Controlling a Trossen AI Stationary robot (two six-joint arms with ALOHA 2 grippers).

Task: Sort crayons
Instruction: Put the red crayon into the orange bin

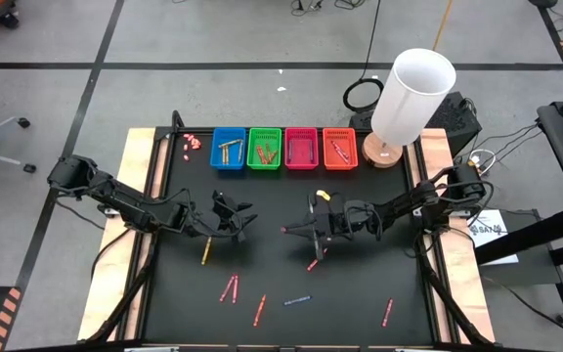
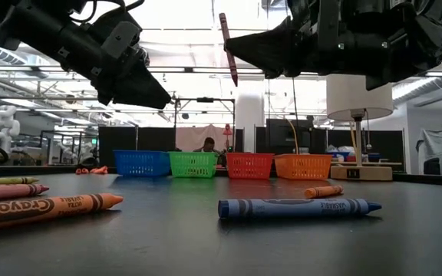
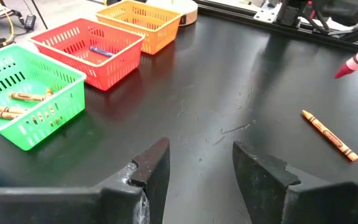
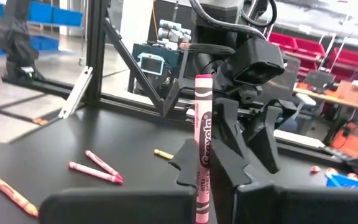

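A pink crayon (image 4: 202, 158) is held upright above the middle of the black tabletop (image 1: 360, 293), pinched by the right end effector (image 1: 298, 231), whose fingers are clamped tight on it. The left end effector (image 1: 239, 222) is seen nearby, parted and empty. More crayons (image 1: 231, 288) are scattered below; four baskets (image 1: 283, 148) are lined along the far edge.

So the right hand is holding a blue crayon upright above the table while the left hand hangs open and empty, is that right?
Not quite: the crayon in the right hand is pink, not blue, as the right wrist view shows. The rest holds: it stands upright above the table, and the left hand hangs open and empty.
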